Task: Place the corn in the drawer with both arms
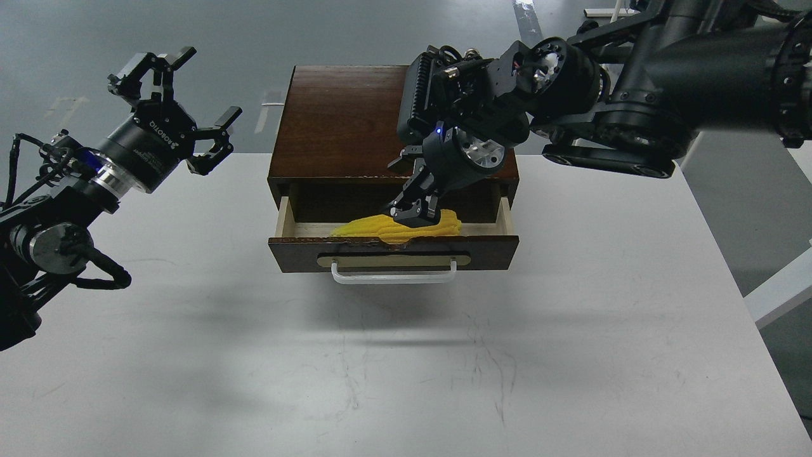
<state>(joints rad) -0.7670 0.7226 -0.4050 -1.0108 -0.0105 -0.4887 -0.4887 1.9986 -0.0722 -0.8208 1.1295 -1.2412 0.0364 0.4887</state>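
Note:
The dark brown wooden box stands at the back middle of the white table. Its drawer is pulled open, showing a white bar handle and a pale wood interior. The yellow corn lies inside the drawer, tip to the left. My right gripper reaches down into the drawer, its fingers closed around the thick right end of the corn. My left gripper is held up at the left of the box, fingers spread wide and empty.
The white table spreads out in front of the box, with scuff marks. Its right edge drops to the grey floor. The right arm's bulky links hang over the box top.

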